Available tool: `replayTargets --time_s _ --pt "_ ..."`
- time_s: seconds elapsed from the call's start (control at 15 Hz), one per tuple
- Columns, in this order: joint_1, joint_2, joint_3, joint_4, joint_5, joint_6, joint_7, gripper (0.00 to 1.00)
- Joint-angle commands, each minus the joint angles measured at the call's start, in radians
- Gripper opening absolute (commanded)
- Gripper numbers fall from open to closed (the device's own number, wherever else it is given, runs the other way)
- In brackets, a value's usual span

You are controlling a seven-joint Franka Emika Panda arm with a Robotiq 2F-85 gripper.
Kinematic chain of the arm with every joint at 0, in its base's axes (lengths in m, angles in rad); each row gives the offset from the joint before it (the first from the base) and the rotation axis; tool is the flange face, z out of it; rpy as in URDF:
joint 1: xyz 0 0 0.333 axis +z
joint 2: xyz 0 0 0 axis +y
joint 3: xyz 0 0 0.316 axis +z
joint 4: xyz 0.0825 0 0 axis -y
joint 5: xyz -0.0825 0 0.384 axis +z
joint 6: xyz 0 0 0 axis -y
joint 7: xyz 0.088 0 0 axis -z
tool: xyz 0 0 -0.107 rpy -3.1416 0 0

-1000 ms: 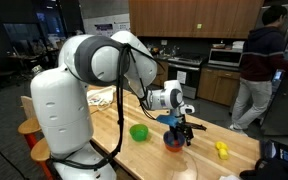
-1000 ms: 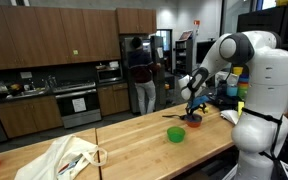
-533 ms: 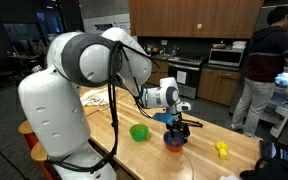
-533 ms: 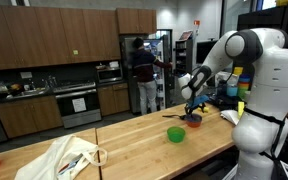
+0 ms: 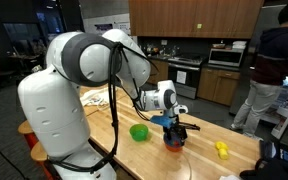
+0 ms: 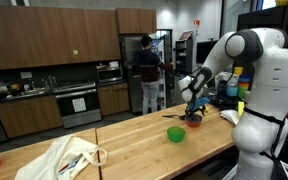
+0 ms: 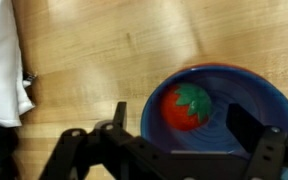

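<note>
A blue bowl (image 7: 239,105) sits on the wooden table, and a red toy tomato with a green top (image 7: 187,106) lies inside it. My gripper (image 7: 184,125) hangs directly above the bowl, open, with its fingers spread on either side of the tomato and nothing between them. In both exterior views the gripper (image 5: 174,128) (image 6: 193,109) hovers just over the bowl (image 5: 174,142) (image 6: 193,120). A green bowl (image 5: 139,131) (image 6: 175,133) stands on the table a short way from the blue bowl.
A yellow object (image 5: 222,149) lies near the table's end. A white cloth bag (image 6: 69,156) (image 7: 2,62) lies on the table. A person (image 5: 272,65) (image 6: 147,72) stands by the kitchen cabinets behind.
The arm's base link has turned since a second ago, and the gripper stays above the bowl, still open. The person in the background has shifted position.
</note>
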Motion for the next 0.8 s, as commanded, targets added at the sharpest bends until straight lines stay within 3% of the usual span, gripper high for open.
replayTargets --time_s 0.0,0.4,0.73 --pt "0.000 -0.039 0.013 -0.042 0.003 0.020 -0.024 1.00" --pt "0.001 -0.045 0.024 -0.054 0.004 0.026 -0.034 1.00" --pt "0.016 -0.033 0.039 0.020 0.094 -0.040 -0.032 1.00"
